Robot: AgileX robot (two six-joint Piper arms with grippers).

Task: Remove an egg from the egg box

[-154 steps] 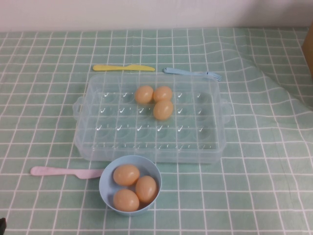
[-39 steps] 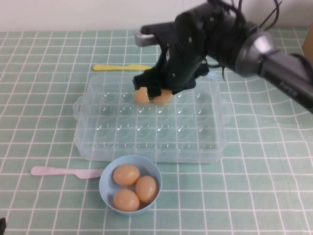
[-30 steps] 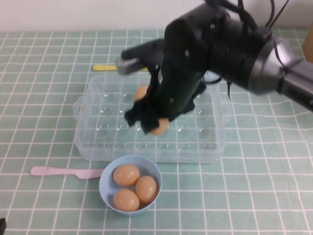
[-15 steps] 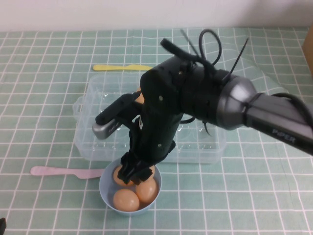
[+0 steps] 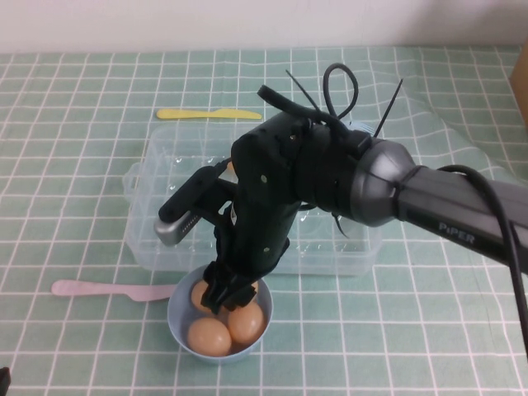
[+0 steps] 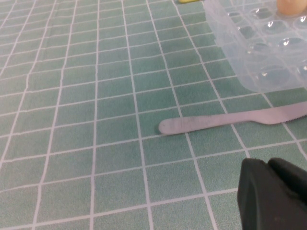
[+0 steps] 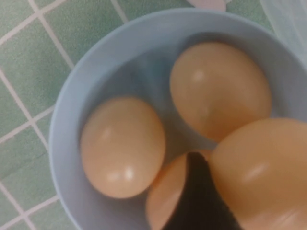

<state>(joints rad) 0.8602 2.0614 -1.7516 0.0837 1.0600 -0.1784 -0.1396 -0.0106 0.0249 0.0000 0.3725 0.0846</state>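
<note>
Right gripper [image 5: 229, 295] is clamped on the egg [image 7: 261, 172], smooth, matte, tan-orange, held above the light-blue bowl [image 5: 179, 328] containing three similar eggs. Behind the bowl: the egg box [image 5: 148, 202], clear and dimpled. Left gripper [image 6: 273, 196]: closed and empty.

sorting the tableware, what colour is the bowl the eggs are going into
Light blue bowl, clearest in the right wrist view.
</note>
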